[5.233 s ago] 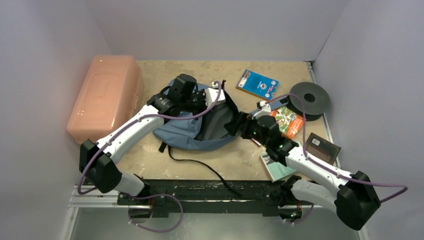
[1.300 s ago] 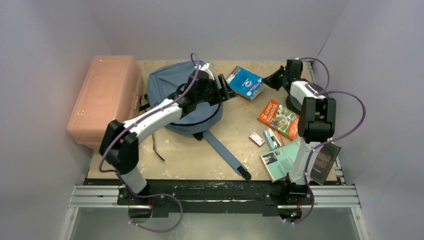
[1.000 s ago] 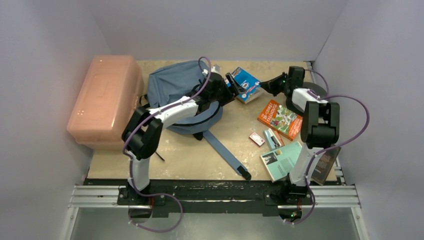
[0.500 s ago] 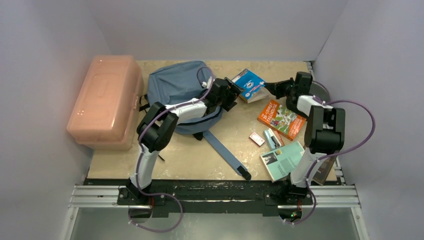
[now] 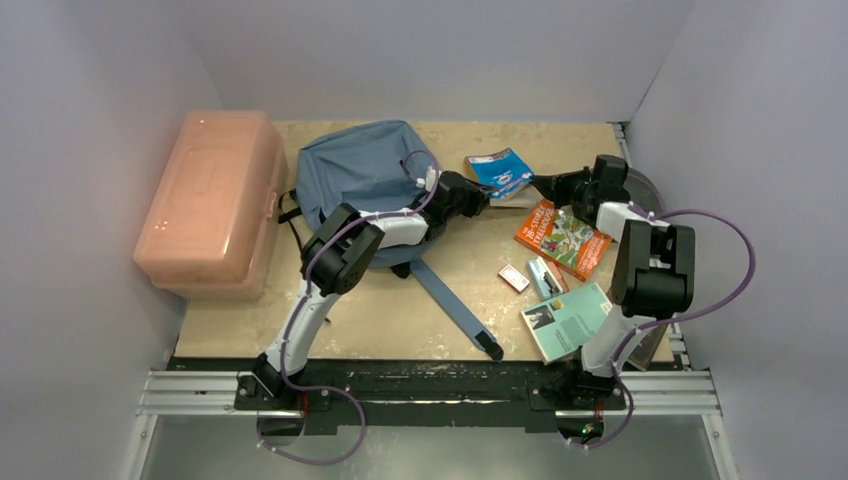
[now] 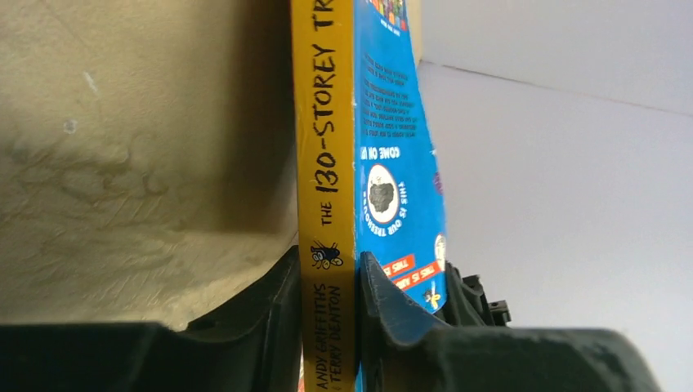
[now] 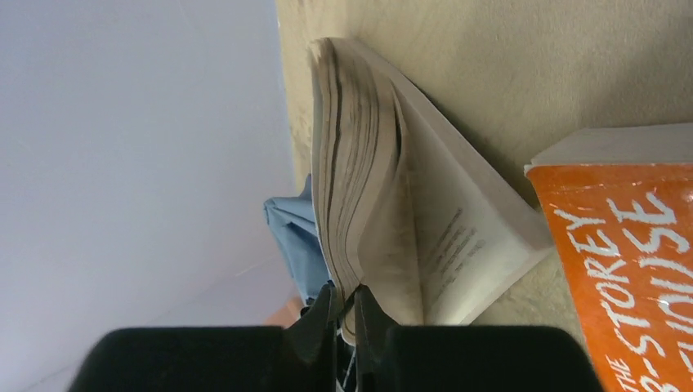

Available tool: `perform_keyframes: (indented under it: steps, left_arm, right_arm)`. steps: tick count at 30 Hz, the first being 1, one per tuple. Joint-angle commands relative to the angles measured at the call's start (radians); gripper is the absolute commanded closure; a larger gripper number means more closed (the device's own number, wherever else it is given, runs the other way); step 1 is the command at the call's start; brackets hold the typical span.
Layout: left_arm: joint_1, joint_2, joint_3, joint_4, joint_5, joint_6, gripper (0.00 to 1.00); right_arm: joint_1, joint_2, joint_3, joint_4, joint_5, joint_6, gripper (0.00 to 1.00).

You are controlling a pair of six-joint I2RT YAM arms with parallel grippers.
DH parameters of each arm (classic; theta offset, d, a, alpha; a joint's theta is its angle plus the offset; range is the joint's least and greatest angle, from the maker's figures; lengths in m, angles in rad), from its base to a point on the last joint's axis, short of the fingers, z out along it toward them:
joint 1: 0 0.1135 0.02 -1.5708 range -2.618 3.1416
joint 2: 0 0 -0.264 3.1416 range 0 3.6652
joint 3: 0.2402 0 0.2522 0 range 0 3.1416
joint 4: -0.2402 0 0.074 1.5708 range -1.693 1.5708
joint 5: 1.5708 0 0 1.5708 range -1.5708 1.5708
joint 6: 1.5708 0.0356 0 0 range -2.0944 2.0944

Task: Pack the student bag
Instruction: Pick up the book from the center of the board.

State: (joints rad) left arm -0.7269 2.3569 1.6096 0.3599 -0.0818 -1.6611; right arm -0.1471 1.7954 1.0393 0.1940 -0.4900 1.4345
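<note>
student bag – just beside pink box, soft, floppy, likely light – pinch fabric at opening | left gripper clamps blue book spine | right gripper pinches its pages

box far left, backpack just right of it, book right of backpack, second book nearer, possibly touching it
</note>
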Motion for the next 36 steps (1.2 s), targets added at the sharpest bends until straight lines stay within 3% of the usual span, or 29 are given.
perform_keyframes:
  steps: [1, 3, 6, 8, 10, 14, 16, 18, 19, 21, 24, 30, 36]
  left_arm:
    - [0.015, -0.075, -0.063, 0.175, -0.043, 0.029, 0.85]
    - [0.027, -0.098, -0.083, 0.202, -0.01, 0.065, 0.92]
    - [0.051, -0.153, -0.094, 0.197, 0.052, 0.191, 1.0]
    - [0.064, -0.194, -0.084, 0.18, 0.119, 0.303, 1.0]
    - [0.079, -0.243, -0.059, 0.103, 0.209, 0.425, 1.0]
    - [0.091, -0.428, -0.058, -0.051, 0.376, 0.775, 1.0]
    - [0.09, -0.538, -0.084, -0.191, 0.427, 0.951, 1.0]
    - [0.095, -0.65, -0.11, -0.43, 0.382, 1.059, 1.0]
    - [0.11, -0.7, -0.116, -0.539, 0.356, 1.047, 1.0]
    - [0.167, -0.774, -0.116, -0.789, 0.333, 0.882, 1.0]
    - [0.247, -0.816, -0.069, -1.031, 0.39, 0.753, 1.0]
    - [0.268, -0.859, -0.052, -1.209, 0.361, 0.606, 1.0]
    - [0.268, -0.843, -0.006, -1.355, 0.326, 0.507, 1.0]
  right_arm:
    - [-0.009, -0.074, 0.057, -0.015, -0.038, -0.192, 0.8]
    - [-0.008, -0.093, 0.128, -0.113, 0.009, -0.415, 0.53]
    - [0.035, -0.177, 0.21, -0.308, 0.246, -0.703, 0.2]
    - [0.111, -0.233, 0.242, -0.371, 0.397, -0.836, 0.08]
    - [0.215, -0.267, 0.278, -0.42, 0.515, -0.936, 0.03]
    - [0.309, -0.317, 0.249, -0.429, 0.47, -0.973, 0.01]
    - [0.317, -0.362, 0.196, -0.414, 0.402, -1.0, 0.01]
    - [0.354, -0.45, 0.136, -0.382, 0.403, -1.074, 0.01]
    - [0.395, -0.489, 0.107, -0.363, 0.421, -1.115, 0.01]
    - [0.508, -0.575, 0.035, -0.3, 0.462, -1.182, 0.01]
    - [0.681, -0.677, -0.067, -0.186, 0.509, -1.256, 0.01]
    - [0.938, -0.792, -0.193, -0.021, 0.639, -1.444, 0.01]
    - [1.128, -0.668, -0.152, 0.057, 0.849, -1.558, 0.01]
